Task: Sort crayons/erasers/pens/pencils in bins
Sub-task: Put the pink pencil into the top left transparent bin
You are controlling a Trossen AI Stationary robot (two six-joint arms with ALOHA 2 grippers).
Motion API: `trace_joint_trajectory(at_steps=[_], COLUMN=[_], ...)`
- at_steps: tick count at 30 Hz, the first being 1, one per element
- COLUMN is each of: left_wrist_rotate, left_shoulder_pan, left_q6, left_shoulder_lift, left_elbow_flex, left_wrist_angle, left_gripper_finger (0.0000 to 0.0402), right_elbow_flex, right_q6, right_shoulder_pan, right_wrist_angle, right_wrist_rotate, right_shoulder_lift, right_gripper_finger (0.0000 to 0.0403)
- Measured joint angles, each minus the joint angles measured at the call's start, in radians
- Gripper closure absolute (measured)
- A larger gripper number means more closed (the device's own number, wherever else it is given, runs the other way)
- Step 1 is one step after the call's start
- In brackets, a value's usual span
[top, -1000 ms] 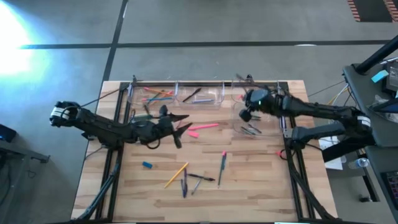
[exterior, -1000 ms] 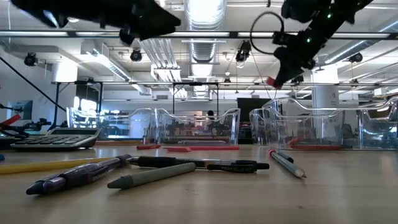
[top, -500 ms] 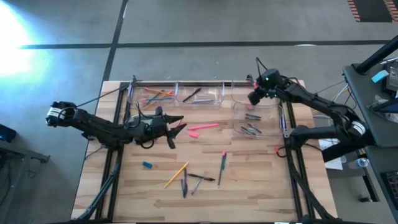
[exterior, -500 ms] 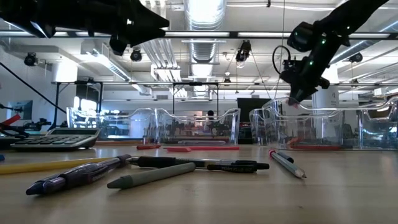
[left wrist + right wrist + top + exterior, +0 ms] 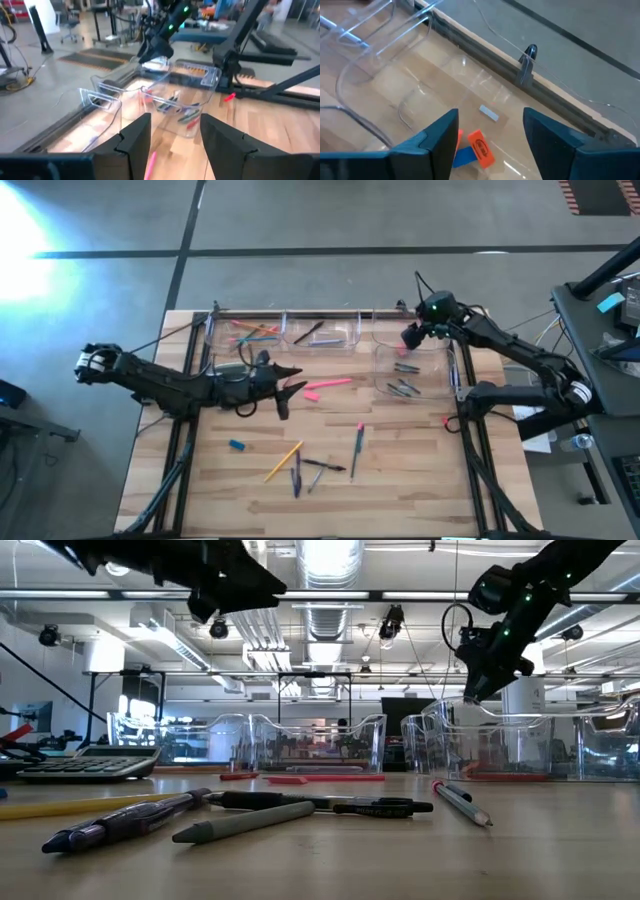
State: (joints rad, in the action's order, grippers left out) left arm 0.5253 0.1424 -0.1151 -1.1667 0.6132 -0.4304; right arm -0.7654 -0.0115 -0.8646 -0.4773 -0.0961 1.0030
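Three of four clear plastic bins (image 5: 320, 332) line the wooden desk (image 5: 400, 470)'s far edge, the right gripper (image 5: 410, 338) spread empty above two stubby erasers (image 5: 475, 147) there, the left gripper (image 5: 290, 388) spread empty mid-desk.

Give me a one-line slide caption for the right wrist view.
Open right gripper hovers empty over a clear bin holding an orange eraser and a blue one.
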Motion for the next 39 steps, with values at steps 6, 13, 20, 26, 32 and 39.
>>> trace_joint_trajectory(at_steps=[6, 13, 20, 26, 32, 39], left_wrist_rotate=[-0.016, -0.261, -0.371, -0.395, -0.442, -0.445], left_shoulder_pan=[-0.013, -0.138, -0.23, -0.267, -0.286, -0.322], left_q6=[-0.004, -0.062, 0.023, 0.091, 0.14, 0.149], left_shoulder_lift=[-0.051, -0.206, -0.426, -0.561, -0.637, -0.676], left_elbow_flex=[0.116, 0.295, 0.441, 0.5, 0.518, 0.517], left_wrist_angle=[0.17, 0.49, 0.656, 0.657, 0.659, 0.657], left_gripper_finger=[0.0245, 0.0245, 0.0245, 0.0245, 0.0245, 0.0245], right_elbow_flex=[0.0, 0.047, 0.182, 0.355, 0.464, 0.519], right_q6=[-0.007, 0.021, 0.047, 0.01, -0.091, -0.146], right_shoulder_pan=[0.005, 0.095, 0.303, 0.492, 0.644, 0.727], right_wrist_angle=[-0.07, 0.019, 0.229, 0.479, 0.584, 0.707], right_wrist_rotate=[0.076, 0.303, 0.306, 0.162, -0.129, -0.221], right_shoulder_lift=[-0.049, -0.212, -0.443, -0.611, -0.707, -0.726], right_gripper_finger=[0.0182, 0.0184, 0.0184, 0.0184, 0.0184, 0.0184])
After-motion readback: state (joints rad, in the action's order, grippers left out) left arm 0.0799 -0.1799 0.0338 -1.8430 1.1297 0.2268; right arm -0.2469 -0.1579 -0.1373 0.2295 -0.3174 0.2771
